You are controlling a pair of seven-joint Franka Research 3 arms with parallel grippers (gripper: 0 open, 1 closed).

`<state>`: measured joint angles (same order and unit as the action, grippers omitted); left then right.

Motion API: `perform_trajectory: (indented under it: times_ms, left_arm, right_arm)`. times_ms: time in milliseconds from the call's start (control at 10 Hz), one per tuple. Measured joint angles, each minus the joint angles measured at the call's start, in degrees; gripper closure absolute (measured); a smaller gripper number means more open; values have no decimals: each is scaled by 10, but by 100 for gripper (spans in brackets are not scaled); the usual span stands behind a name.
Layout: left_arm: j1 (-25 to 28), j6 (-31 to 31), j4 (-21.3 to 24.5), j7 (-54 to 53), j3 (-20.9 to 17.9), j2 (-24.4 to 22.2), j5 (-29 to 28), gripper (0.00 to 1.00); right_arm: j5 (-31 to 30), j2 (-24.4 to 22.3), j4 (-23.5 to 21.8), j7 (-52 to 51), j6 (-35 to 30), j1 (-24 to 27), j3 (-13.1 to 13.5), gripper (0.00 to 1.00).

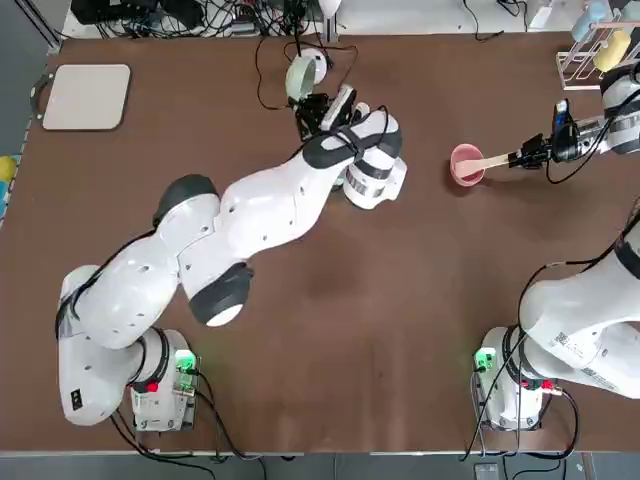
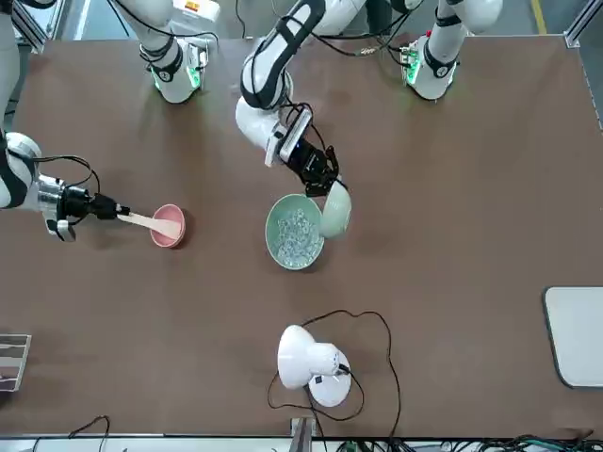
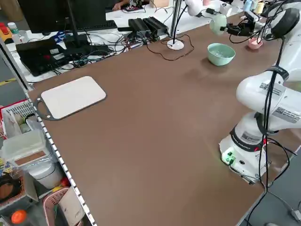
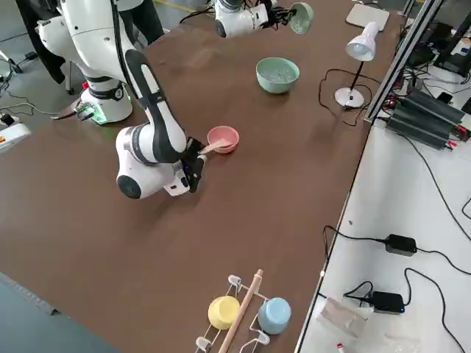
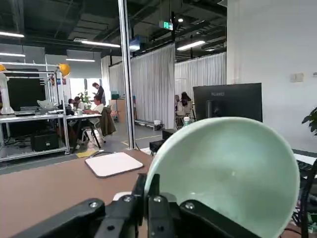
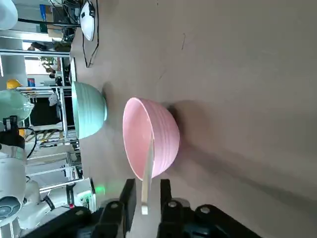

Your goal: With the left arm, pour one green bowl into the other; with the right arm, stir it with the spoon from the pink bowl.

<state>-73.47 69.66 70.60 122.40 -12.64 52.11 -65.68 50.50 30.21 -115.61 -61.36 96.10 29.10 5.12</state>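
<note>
My left gripper point(image 2: 320, 174) is shut on the rim of the small green bowl point(image 2: 336, 209), holding it tipped on its side just above and beside the wide mint-green bowl point(image 2: 273, 231). The small bowl's inside point(image 5: 228, 168) looks empty, and pale granules lie in the wide bowl. The arm hides the wide bowl in the top view. The pink bowl point(image 1: 465, 165) sits at the right side of the table with the spoon point(image 1: 487, 162) resting in it. My right gripper point(image 6: 146, 198) is low at the end of the handle, one finger on each side, with narrow gaps left.
A white desk lamp point(image 2: 306, 363) with its cable stands at the far edge, close behind the wide bowl. A white board point(image 1: 87, 96) lies at the far left corner. A rack with yellow and blue cups point(image 4: 243, 312) stands at the far right corner.
</note>
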Motion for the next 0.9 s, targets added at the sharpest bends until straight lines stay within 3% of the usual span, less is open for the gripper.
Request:
perform_trajectory:
  times_ms: [100, 600, 900]
  left_arm:
    - [-2, -1, -2, -1, 0, 0, 0, 95]
    - [-1, -1, -9, 7, -1, -4, 16, 95]
    - [29, 43, -13, 8, -3, -40, 173, 95]
  right_arm:
    - [1, 0, 0, 0, 0, 0, 0, 81]
    - [2, 0, 2, 0, 0, -1, -1, 94]
    - [3, 0, 7, 0, -1, -2, -1, 94]
